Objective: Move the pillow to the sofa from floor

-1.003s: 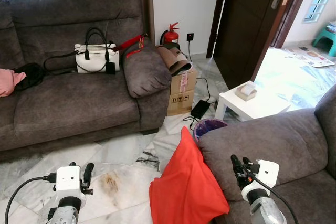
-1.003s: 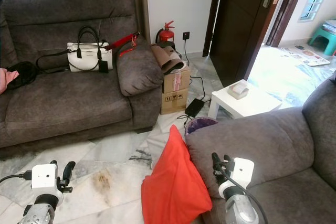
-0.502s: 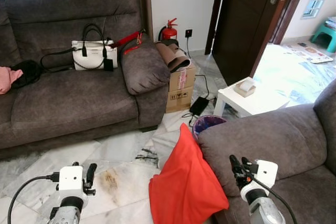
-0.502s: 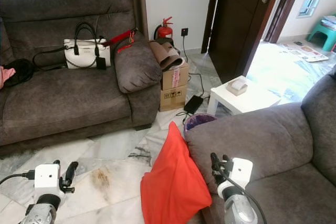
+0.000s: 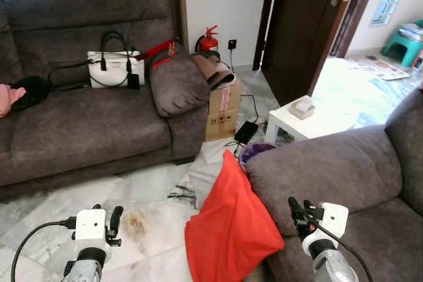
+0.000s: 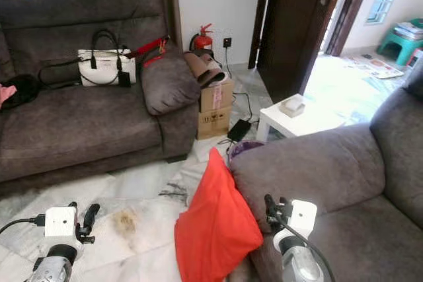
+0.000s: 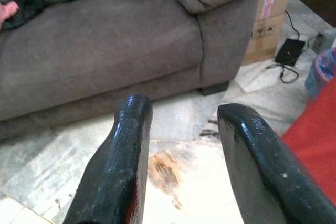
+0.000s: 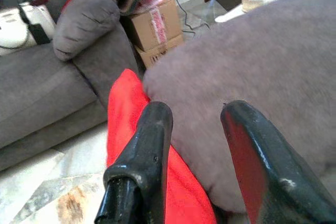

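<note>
View has shifted slightly since earlier frame; objects unmoved. Red pillow [image 5: 228, 226] on floor [image 5: 152, 199], leaning against near sofa [image 5: 317, 166] arm. Left end effector [image 7: 184, 145] and right end effector [image 8: 197, 145]: fingers apart, empty. Cardboard box [image 5: 221, 107] and white worktop [image 5: 297, 123] beyond.

So there's a sofa [image 5: 86, 117] along the far wall with a handbag [image 5: 115, 69] on its seat near the right armrest. Cardboard box [image 5: 223, 107] sits just right of that armrest. The pillow [image 5: 228, 229] is on the floor [image 5: 145, 196], leaning against the armrest of a second sofa [image 5: 330, 163] on the right, small table [image 5: 301, 123] behind it.
</note>
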